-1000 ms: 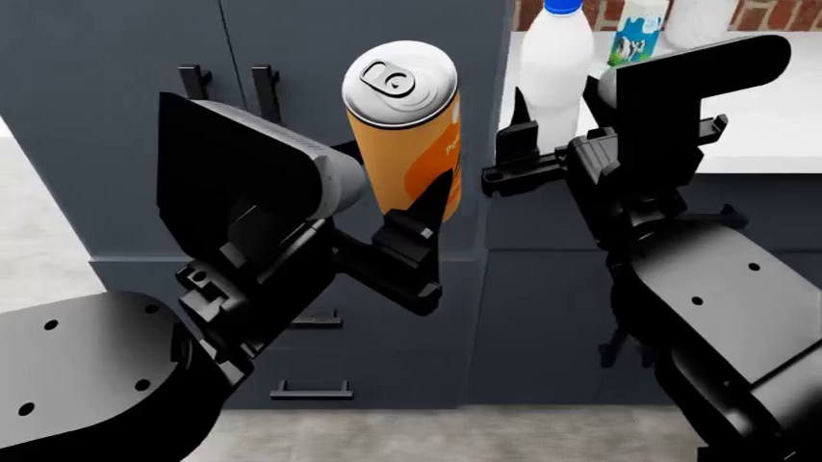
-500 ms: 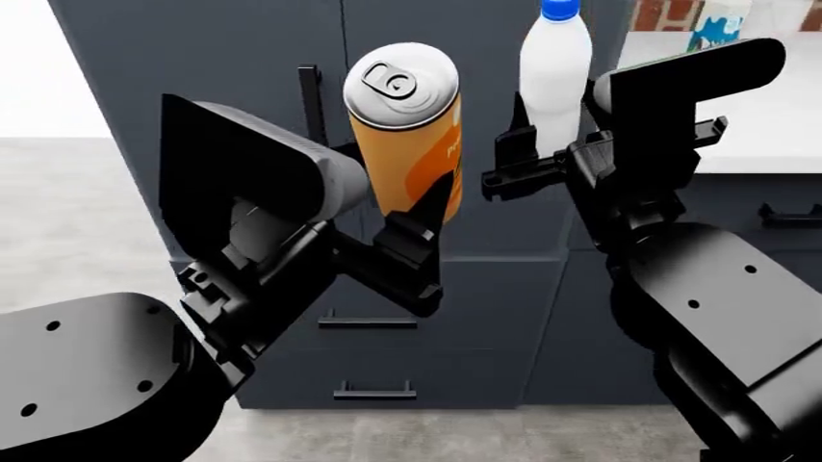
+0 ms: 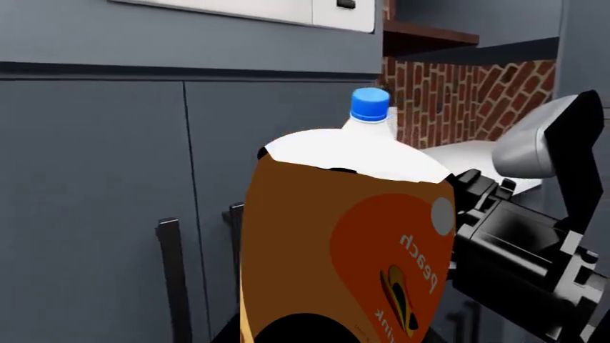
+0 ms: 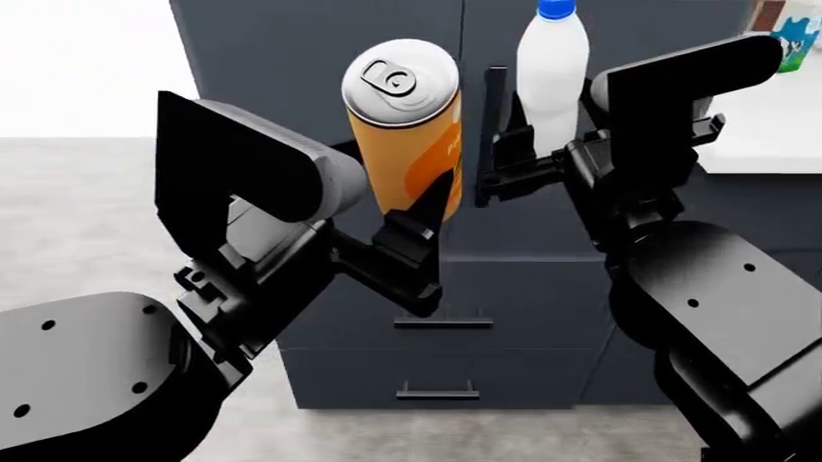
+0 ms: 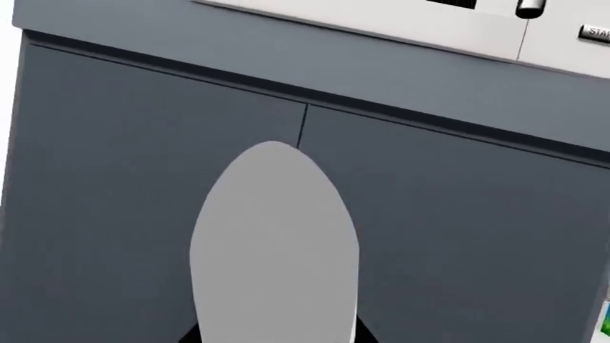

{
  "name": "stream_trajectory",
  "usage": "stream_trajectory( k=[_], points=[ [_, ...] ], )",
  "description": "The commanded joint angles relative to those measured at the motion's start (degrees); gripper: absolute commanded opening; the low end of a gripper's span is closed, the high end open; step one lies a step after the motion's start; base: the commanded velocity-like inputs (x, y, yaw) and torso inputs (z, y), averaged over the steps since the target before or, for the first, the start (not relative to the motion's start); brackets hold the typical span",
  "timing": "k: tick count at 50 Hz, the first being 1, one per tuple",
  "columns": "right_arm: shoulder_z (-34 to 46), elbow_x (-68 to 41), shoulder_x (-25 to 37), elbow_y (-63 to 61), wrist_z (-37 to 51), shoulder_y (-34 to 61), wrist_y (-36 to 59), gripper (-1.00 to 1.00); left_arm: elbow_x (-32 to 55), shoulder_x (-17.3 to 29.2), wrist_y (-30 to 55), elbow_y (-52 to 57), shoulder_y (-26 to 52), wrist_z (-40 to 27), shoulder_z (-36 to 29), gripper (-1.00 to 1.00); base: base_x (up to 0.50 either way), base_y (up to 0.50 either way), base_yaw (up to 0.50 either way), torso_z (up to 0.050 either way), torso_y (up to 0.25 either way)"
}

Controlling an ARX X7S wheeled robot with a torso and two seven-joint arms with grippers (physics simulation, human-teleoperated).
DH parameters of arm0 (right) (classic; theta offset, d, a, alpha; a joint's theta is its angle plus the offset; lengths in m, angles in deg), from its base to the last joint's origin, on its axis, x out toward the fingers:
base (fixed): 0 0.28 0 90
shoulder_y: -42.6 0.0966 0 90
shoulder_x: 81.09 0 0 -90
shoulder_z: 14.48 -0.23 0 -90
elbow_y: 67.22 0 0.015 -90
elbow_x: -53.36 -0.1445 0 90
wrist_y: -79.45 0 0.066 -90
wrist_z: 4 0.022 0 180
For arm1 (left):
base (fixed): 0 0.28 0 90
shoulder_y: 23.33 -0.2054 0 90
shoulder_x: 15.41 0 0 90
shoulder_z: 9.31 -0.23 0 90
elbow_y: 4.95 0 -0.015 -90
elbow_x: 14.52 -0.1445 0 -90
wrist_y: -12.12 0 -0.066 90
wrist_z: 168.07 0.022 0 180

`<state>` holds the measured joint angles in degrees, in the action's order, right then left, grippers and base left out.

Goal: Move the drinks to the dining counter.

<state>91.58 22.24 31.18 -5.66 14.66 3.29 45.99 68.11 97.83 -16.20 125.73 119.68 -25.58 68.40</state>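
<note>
A tall orange can (image 4: 404, 125) with a silver top stands upright in my left gripper (image 4: 414, 226), which is shut on its lower part; in the left wrist view the orange can (image 3: 343, 243) fills the lower middle of the picture. My right gripper (image 4: 540, 159) is shut on the white bottle (image 4: 552, 67) with a blue cap, held upright beside the can. The right wrist view shows that bottle (image 5: 274, 243) as a pale grey shape. The milk carton (image 4: 799, 37) stands on a white top at the far right edge. The dining counter is out of view.
A dark grey cabinet (image 4: 321, 58) with a black bar handle (image 4: 495, 96) and drawer handles (image 4: 444, 322) stands straight ahead. A white countertop (image 4: 771, 135) lies to its right. Light grey floor (image 4: 77, 212) spreads on the left. A brick wall (image 3: 458, 100) runs behind.
The head view has swung left: the cabinet and white countertop slid rightward, the carton now sits at the far right edge. Both grippers keep their hold on can and bottle.
</note>
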Motion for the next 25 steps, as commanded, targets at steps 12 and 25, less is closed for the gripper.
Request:
stream_trajectory(
  k=[12, 25],
  points=[
    [-0.17, 0.55, 0.37, -0.92, -0.18, 0.06, 0.02, -1.00, 0.49, 0.25, -1.00, 0.00, 0.57, -0.74, -0.27, -1.00, 0.00, 0.50, 0.00, 0.000, 0.001],
    [-0.15, 0.15, 0.63, -1.18, -0.24, -0.20, -0.10, -1.00, 0.39, 0.53, -1.41, 0.05, 0.33, -0.66, -0.62, -1.00, 0.00, 0.50, 0.00, 0.001, 0.000]
  ],
)
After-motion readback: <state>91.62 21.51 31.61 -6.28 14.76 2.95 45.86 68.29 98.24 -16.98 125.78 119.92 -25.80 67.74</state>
